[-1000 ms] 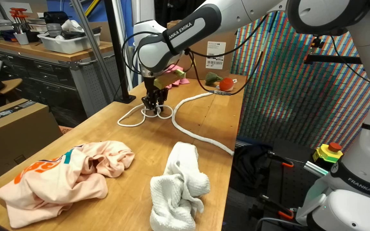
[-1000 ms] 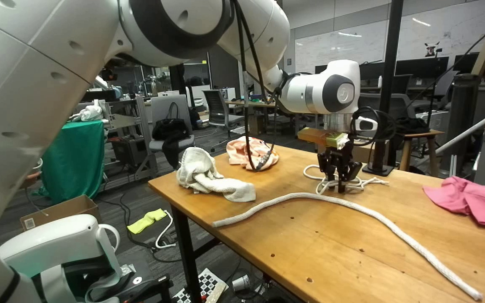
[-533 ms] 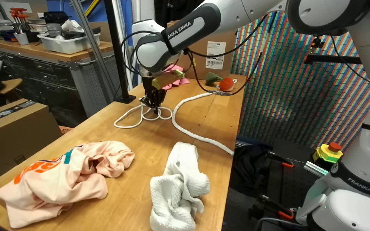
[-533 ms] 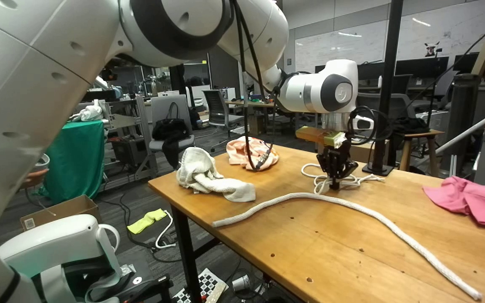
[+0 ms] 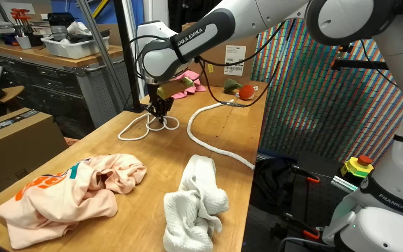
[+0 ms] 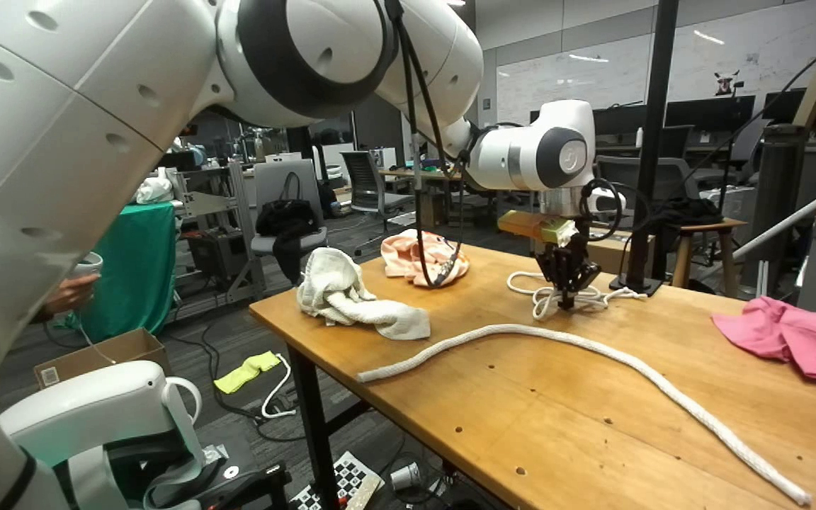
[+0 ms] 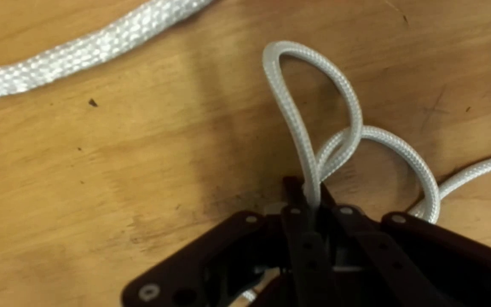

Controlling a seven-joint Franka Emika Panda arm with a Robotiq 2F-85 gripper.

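My gripper [image 5: 161,120] points down close to the wooden table [image 5: 159,157], and it also shows in an exterior view [image 6: 565,302]. In the wrist view its dark fingers [image 7: 309,189] are shut on a thin white rope [image 7: 295,117]. The rope rises between the fingers and forms small loops beside them. In both exterior views the thin rope [image 5: 131,139] lies in loops around the fingertips. A thicker white rope [image 5: 222,151] lies curved on the table, apart from the gripper; the wrist view shows part of it [image 7: 83,51]. The exact pinch point is hidden by the fingers.
A peach cloth [image 5: 82,196] and a white towel [image 5: 194,206] lie at one table end. A pink cloth [image 6: 797,340], a red plush toy [image 5: 246,92] and a cardboard box [image 5: 219,70] are at the other end. A black post [image 6: 652,142] stands by the table edge near the gripper.
The gripper has gone from open to shut on the thin rope. It has moved left in an exterior view, away from the thick rope, and the thin rope's loops have shifted with it.
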